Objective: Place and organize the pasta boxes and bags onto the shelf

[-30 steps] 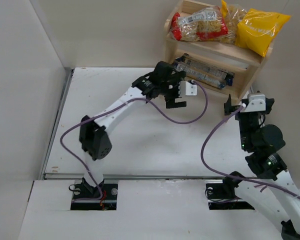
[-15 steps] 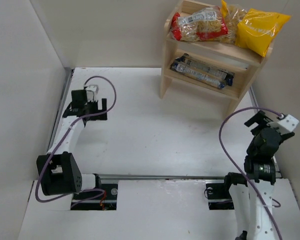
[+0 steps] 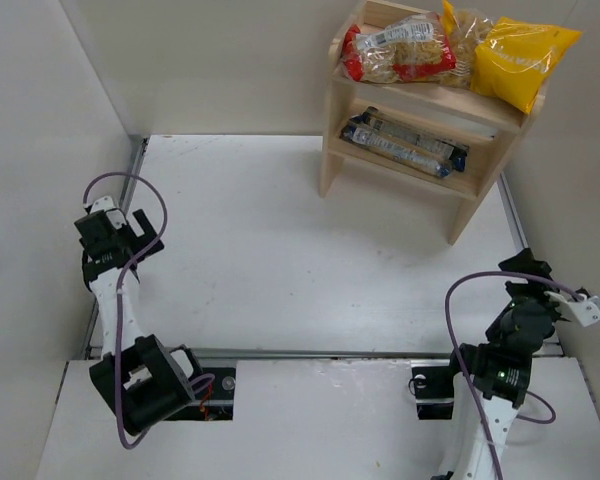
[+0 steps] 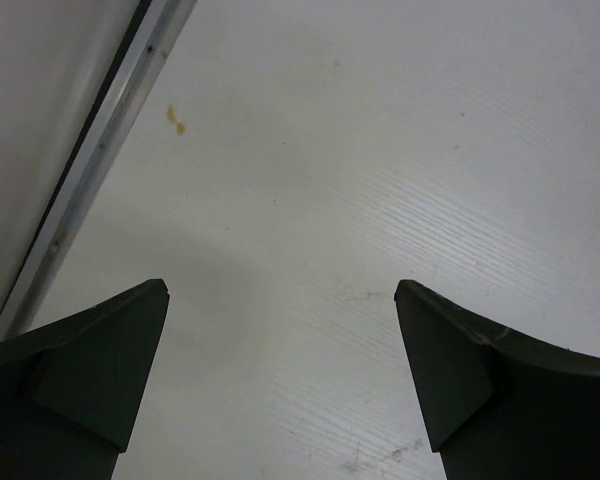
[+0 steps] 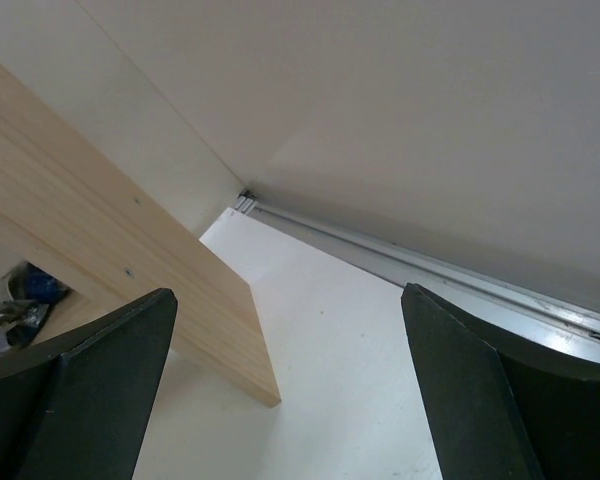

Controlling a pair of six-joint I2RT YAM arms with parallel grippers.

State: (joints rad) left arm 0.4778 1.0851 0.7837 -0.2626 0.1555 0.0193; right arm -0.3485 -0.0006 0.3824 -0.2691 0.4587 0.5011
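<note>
The light wooden shelf (image 3: 329, 118) stands at the far right of the table. Its top tier holds the clear bag with red ends (image 3: 398, 50) and the yellow bag (image 3: 520, 60). The pasta boxes (image 3: 405, 143) lie on the lower tier. My left gripper (image 3: 146, 231) is open and empty over the table's left edge; bare tabletop shows between its fingers (image 4: 282, 290). Well above the table at the near right, my right gripper (image 3: 523, 268) is open and empty, pointing toward the shelf's side panel (image 5: 100, 230). A blue end of a pasta box (image 5: 15, 300) shows past that panel.
White walls close in the table on the left, back and right. A metal rail (image 4: 100, 140) runs along the left edge, and another rail (image 5: 430, 265) runs along the right wall. Purple cables (image 3: 460, 300) loop from both arms.
Both arms have pulled away from the shelf. The left arm swung to the table's left edge. The right arm drew back toward its base. Both grippers stayed open.
</note>
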